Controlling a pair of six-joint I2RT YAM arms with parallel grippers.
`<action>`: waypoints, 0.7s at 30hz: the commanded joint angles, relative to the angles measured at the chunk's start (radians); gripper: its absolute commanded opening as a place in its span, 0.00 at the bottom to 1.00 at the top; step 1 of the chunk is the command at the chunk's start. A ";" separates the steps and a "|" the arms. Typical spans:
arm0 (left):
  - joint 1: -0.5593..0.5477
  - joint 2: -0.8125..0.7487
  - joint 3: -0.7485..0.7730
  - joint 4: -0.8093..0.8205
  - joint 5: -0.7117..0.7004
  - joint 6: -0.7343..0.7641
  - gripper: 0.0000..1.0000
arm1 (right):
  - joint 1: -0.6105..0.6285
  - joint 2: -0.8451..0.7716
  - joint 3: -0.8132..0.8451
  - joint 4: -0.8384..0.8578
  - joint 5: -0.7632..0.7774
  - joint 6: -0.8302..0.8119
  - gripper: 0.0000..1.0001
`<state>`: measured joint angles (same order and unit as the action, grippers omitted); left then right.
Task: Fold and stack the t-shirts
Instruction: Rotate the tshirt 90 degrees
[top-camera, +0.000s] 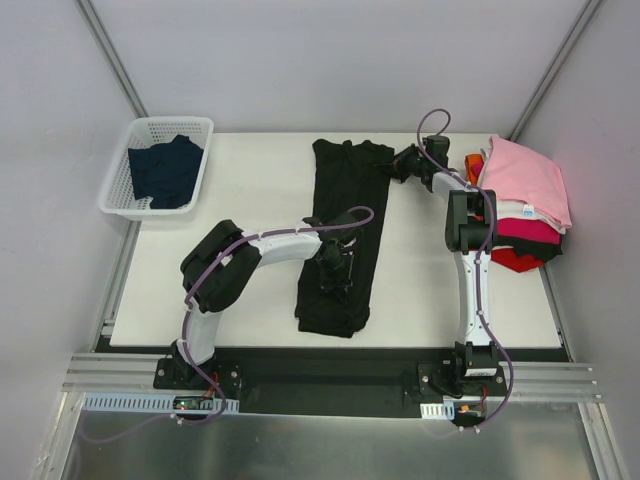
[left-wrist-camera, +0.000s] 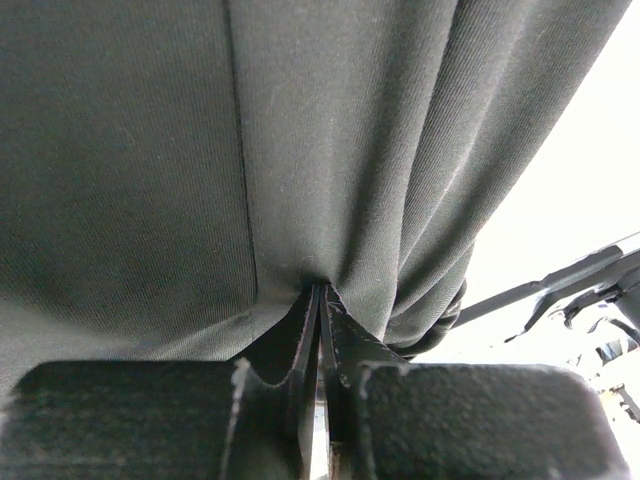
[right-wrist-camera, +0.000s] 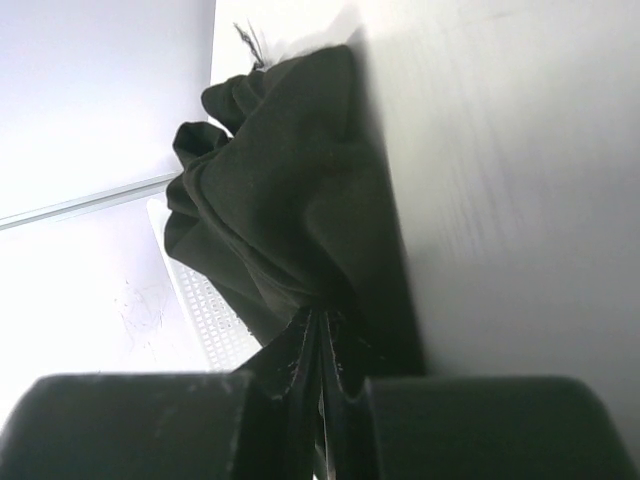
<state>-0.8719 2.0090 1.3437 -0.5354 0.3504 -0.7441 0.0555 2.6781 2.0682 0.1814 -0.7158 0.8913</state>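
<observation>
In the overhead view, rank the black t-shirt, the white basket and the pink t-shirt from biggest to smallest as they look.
1. black t-shirt
2. white basket
3. pink t-shirt, which is folded, so only its top face shows

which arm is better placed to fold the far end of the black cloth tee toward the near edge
Right, probably: the right gripper is shut on the far corner of the black tee, while the left gripper pinches it close to its near end.
</observation>
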 joint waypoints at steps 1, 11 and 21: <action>-0.022 -0.012 -0.035 -0.026 -0.059 -0.005 0.04 | -0.008 -0.035 -0.006 0.050 0.018 0.008 0.05; -0.022 -0.036 -0.051 -0.026 -0.070 -0.003 0.96 | -0.008 -0.017 -0.013 0.142 -0.019 0.072 0.04; -0.026 -0.029 -0.038 -0.026 -0.070 -0.005 0.97 | -0.008 -0.040 -0.019 0.174 -0.045 0.087 0.01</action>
<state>-0.8906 1.9667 1.3327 -0.4942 0.3500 -0.7700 0.0517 2.6781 2.0583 0.2905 -0.7300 0.9638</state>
